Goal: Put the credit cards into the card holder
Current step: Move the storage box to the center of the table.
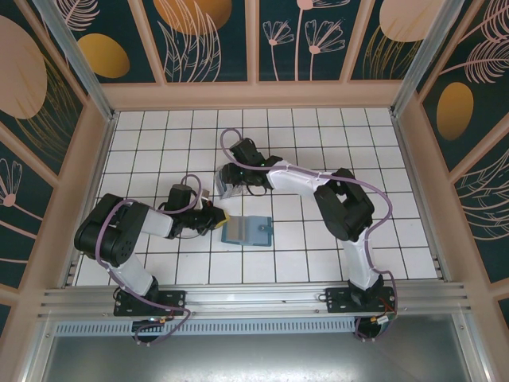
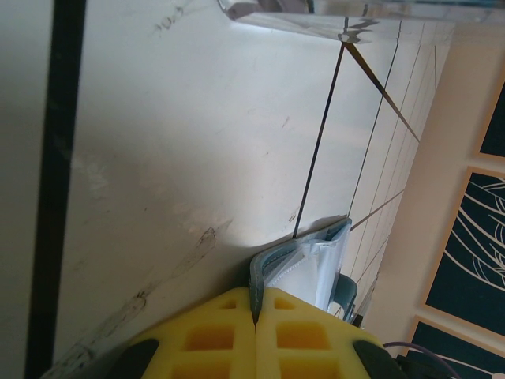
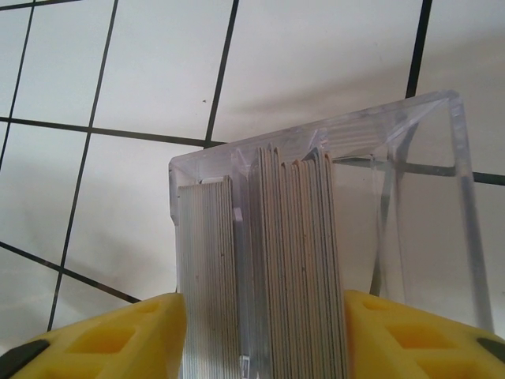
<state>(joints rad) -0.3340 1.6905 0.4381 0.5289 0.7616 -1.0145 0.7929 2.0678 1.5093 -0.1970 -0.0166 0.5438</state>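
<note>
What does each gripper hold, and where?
Left gripper pinches the teal card holder by its edge. Right gripper appears to clamp the credit cards by the stack's outer faces, in a clear box.

No text, label, brand, number or sign can be read: the credit cards (image 3: pixel 292 260) are seen edge-on, and nothing legible is made out on the card holder (image 1: pixel 246 231).

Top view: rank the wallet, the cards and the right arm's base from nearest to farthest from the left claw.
1. Wallet: pinched in the left claw, just to its right.
2. Cards: just beyond, toward the back wall.
3. Right arm's base: far right, at the near edge.
</note>
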